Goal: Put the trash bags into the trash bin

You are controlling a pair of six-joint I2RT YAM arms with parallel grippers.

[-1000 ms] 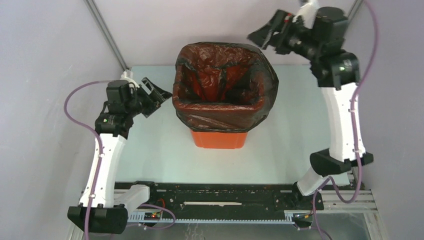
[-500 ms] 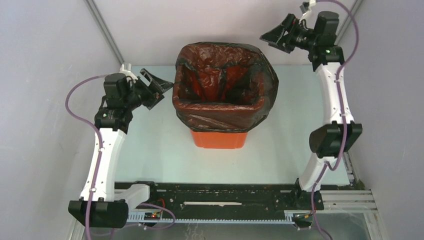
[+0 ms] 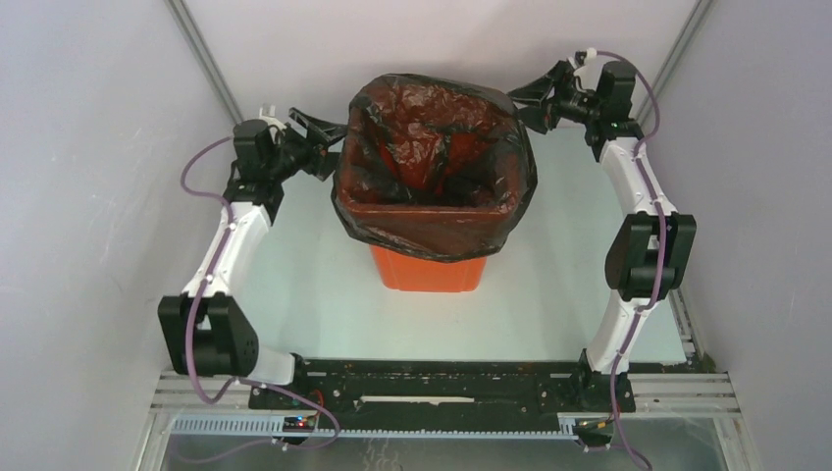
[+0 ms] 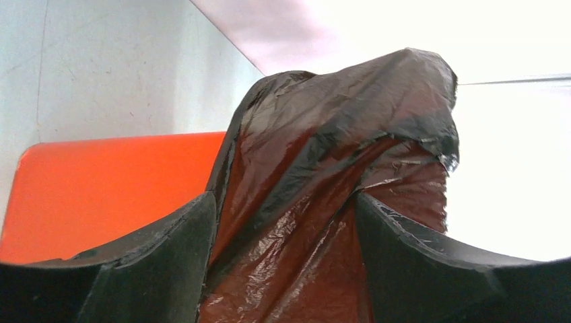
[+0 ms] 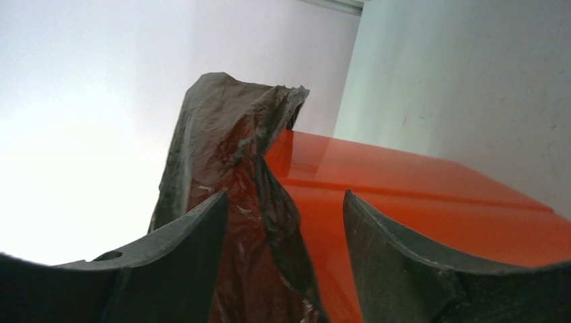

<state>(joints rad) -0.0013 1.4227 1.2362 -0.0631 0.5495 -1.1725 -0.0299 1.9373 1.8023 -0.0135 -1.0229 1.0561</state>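
Note:
The orange trash bin stands mid-table. The glossy black trash bag lines it and hangs over the rim, reddish where the orange shows through. My left gripper is open at the bin's far left corner. In the left wrist view its jaws straddle a raised fold of the bag, with the bin wall to the left. My right gripper is open at the far right corner. In the right wrist view its jaws straddle the bag's edge and the bin's wall.
Pale walls close in the table at the back and on both sides, with metal posts in the back corners. The black rail with the arm bases runs along the near edge. The pale green tabletop surrounds the bin.
Both arms have reached forward and in to the bin's far corners. The right gripper came down from high above. The bag's far rim now stands higher and bunched.

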